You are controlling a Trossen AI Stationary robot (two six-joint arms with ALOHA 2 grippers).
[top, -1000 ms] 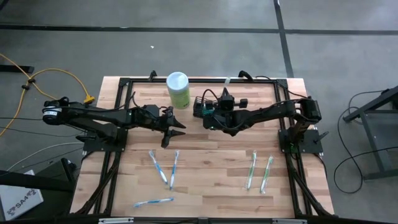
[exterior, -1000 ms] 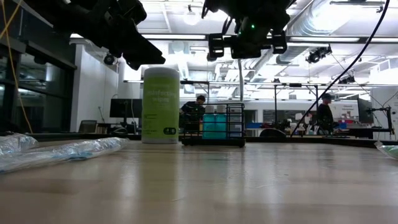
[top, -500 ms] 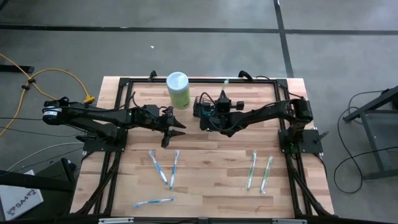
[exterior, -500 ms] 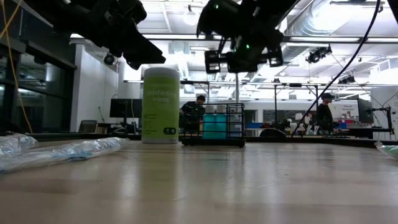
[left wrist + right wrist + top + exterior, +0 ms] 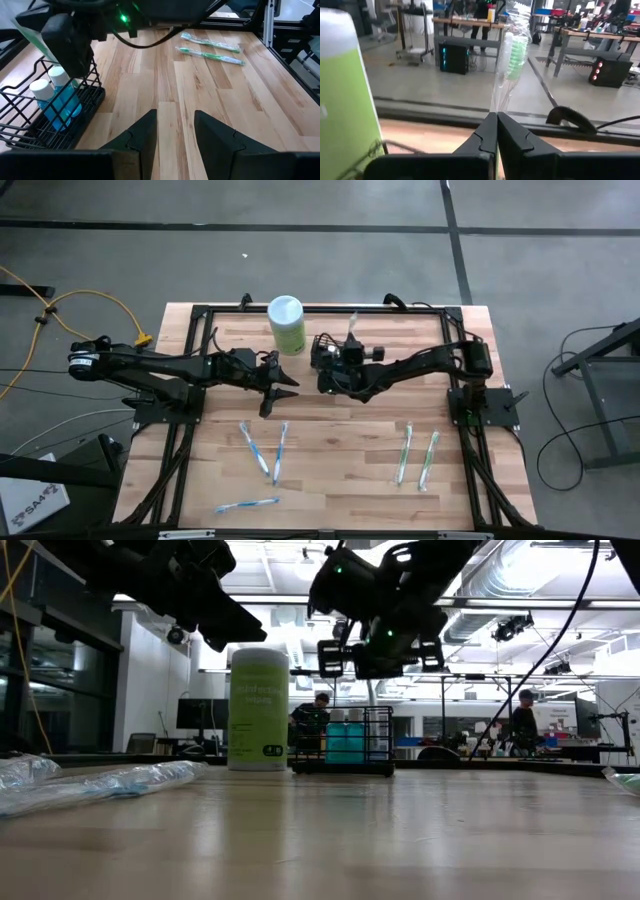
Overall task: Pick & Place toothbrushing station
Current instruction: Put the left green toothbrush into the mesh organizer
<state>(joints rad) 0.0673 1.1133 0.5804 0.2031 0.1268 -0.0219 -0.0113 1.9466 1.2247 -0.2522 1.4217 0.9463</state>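
Five wrapped toothbrushes (image 5: 262, 452) lie on the surface toward its near edge, not yet placed, so most of the job looks left to do. A sixth, a green-bristled toothbrush (image 5: 511, 55) in clear wrap, is pinched upright in the right gripper (image 5: 338, 370), its jaws pressed together on it just above the toothbrushing station (image 5: 343, 741). That black wire caddy, holding blue bottles (image 5: 59, 97), stands near the far edge beside the green canister (image 5: 286, 324). Left gripper (image 5: 283, 387) waits nearby, jaws spread and empty.
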